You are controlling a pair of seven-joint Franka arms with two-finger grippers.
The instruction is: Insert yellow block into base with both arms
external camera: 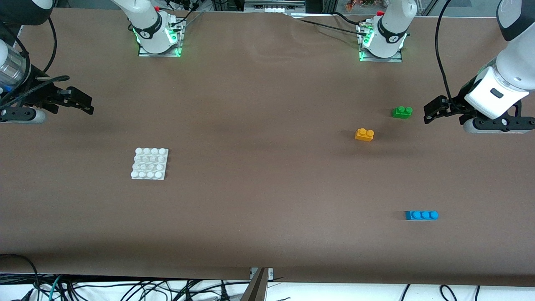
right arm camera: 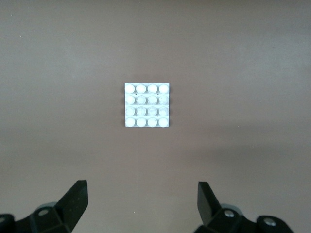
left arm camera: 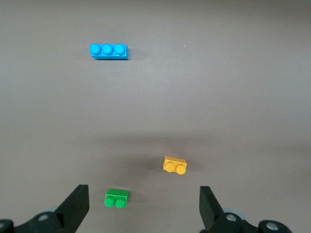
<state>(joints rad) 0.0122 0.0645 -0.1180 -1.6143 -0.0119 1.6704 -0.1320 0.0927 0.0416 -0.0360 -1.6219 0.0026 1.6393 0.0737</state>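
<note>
- Table: nothing is gripped and nothing is inserted yet.
- Left gripper: hangs wide open, up in the air beside the green brick, at the left arm's end.
- Right gripper: hangs wide open well apart from the base.
- Base: lies flat and loose, nearer the front camera than the right gripper; pressing could slide it unless it is held.
- Yellow block: on the table near the green brick, so the left gripper could close on the wrong one.

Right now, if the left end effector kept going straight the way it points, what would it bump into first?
Probably the bare table top, well below the open left end effector's fingers; the green brick and the yellow block lie off to the side. Depth is uncertain.
</note>
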